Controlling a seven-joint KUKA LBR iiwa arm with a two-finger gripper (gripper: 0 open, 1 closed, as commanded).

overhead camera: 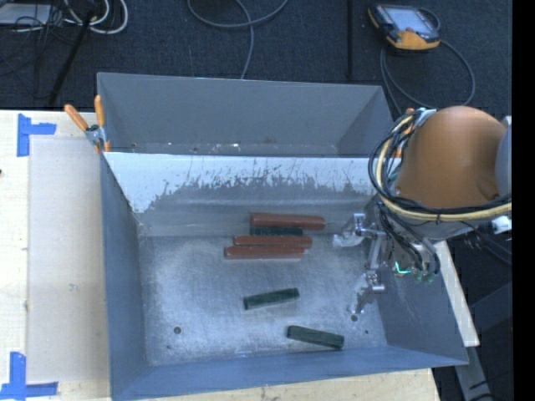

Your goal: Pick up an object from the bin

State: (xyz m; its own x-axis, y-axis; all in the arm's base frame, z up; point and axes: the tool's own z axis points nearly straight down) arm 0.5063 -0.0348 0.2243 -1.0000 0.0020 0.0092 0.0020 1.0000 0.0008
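I am the gripper [347, 277]. I hang low on the right side of the grey bin [251, 195], close to its right wall. My two metal fingers [365, 295] are spread wide apart. One sits toward the back of the bin and one toward the front. Between them there is just bare bin floor, so I hold nothing.

All the things lie to my left. The front green stick [315, 337] is dark and lies flat near the front wall. It is close to my front finger but apart from it. The middle green stick [270, 299] lies on the open floor, tilted a little.

Farther back is a small bunch of sticks, all lying left to right and pressed side by side. The back brown stick [287, 221] is first. A thin green stick [280, 231] peeks out just below it. Then come two more brown sticks [272, 241]. The right end of the back brown stick is near my back finger, with a gap between.

Above me is my round orange cover [451, 157], with cables [389, 165] looped beside it.
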